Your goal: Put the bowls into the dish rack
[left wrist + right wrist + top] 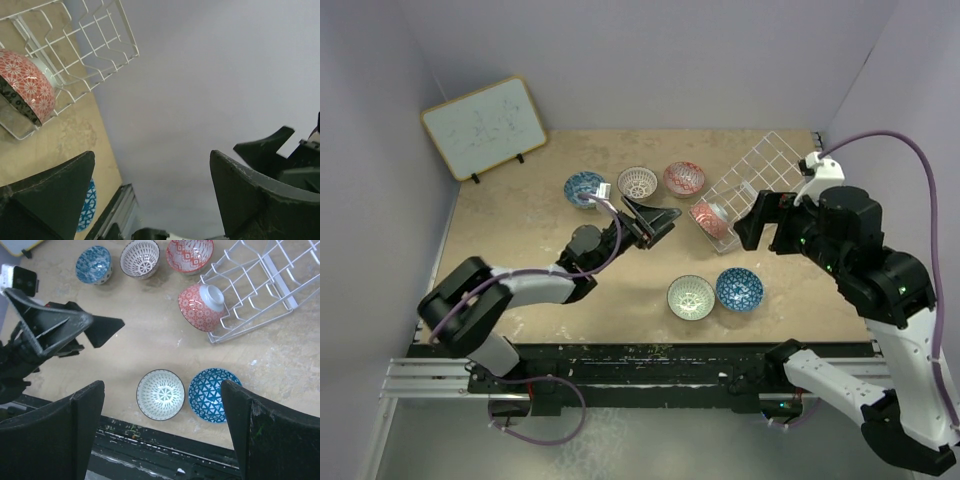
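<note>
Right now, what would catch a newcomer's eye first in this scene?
A red bowl lies tipped on its side at the end of the white dish rack, back right on the table. Five more bowls sit loose: three in a row behind the open left gripper, two near the front edge.

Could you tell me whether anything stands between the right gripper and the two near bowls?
Nothing visible does. The right gripper hangs above them, and its wrist view shows the pale bowl and the blue bowl uncovered between its open jaws. The left gripper is off to one side.
</note>
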Robot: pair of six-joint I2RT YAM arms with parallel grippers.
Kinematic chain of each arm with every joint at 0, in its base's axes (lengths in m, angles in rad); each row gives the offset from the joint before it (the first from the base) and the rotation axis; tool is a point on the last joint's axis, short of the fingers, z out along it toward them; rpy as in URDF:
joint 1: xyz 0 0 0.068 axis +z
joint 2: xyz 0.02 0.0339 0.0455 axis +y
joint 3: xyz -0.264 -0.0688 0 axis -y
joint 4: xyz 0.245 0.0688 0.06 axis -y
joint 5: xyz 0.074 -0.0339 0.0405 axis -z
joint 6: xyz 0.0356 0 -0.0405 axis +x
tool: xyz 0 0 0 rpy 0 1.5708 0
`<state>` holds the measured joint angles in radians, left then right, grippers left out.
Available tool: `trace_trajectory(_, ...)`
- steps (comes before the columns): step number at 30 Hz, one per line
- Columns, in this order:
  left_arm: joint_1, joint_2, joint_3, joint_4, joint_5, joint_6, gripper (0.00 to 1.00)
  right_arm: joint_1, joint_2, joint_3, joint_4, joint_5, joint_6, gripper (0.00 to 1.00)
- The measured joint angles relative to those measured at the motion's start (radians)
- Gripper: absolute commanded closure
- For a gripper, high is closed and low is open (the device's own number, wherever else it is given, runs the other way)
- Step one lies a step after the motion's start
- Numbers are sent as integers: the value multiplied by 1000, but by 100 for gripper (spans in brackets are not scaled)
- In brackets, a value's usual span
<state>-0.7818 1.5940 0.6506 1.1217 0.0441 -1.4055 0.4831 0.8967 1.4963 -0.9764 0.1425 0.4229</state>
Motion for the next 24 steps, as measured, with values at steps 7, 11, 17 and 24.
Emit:
trace_trajectory(7,-29,-309,73,-545,53,329,6,0,6,110,-35,16,0,0)
trace_trajectory(11,-84,-354,134,-784,45,517,8,0,13,190,-45,24,0,0)
trace_trajectory(17,-261,-262,262,-1053,-21,780,12,0,35,304,-74,28,0,0)
trace_trajectory(24,-447,-119,354,-1150,-116,1004,17,0,39,344,-85,26,0,0)
